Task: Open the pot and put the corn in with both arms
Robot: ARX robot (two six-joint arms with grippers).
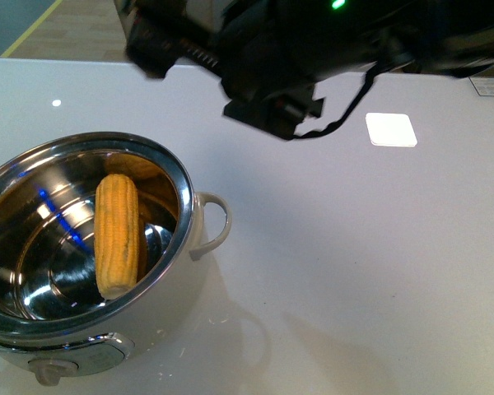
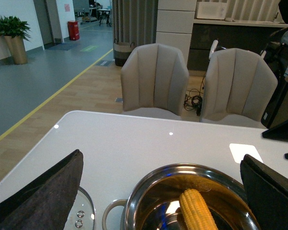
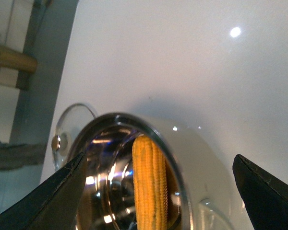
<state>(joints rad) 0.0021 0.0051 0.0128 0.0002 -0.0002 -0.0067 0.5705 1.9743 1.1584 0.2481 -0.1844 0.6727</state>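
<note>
**Corn in pot, lid off, both grippers empty**

Front view: the pot (image 1: pixel 82 271) sits open on the white table (image 1: pixel 354 271), steel interior exposed. The corn (image 1: pixel 118 234) lies inside it, leaning against the inner wall on the side toward the looped handle (image 1: pixel 214 224), tapered end toward the control knob (image 1: pixel 53 370). A black arm (image 1: pixel 313 58) with a green light (image 1: pixel 338 4) hangs above the table past the pot's far rim, clear of the pot, coiled cable (image 1: pixel 342 115) dangling below it. A white square pad (image 1: pixel 390 129) lies on the table well beyond the handle. Gripper state not readable from this view.

Left wrist view: the left gripper (image 2: pixel 161 191) is spread wide, one finger (image 2: pixel 43 196) to each side of the pot (image 2: pixel 192 196), nothing between them. The corn (image 2: pixel 197 211) shows inside the pot. A glass lid (image 2: pixel 81 213) lies flat on the table just beside the pot's handle (image 2: pixel 110 213). Two grey chairs (image 2: pixel 156 79) stand beyond the table's far edge.

Right wrist view: the right gripper (image 3: pixel 158 191) is also spread apart and empty, fingers (image 3: pixel 43 201) framing the pot (image 3: pixel 134 177). The corn (image 3: pixel 150 184) rests inside against the steel rim. The lid (image 3: pixel 72 127) lies on the table, touching or just behind the pot; cannot tell which.
</note>
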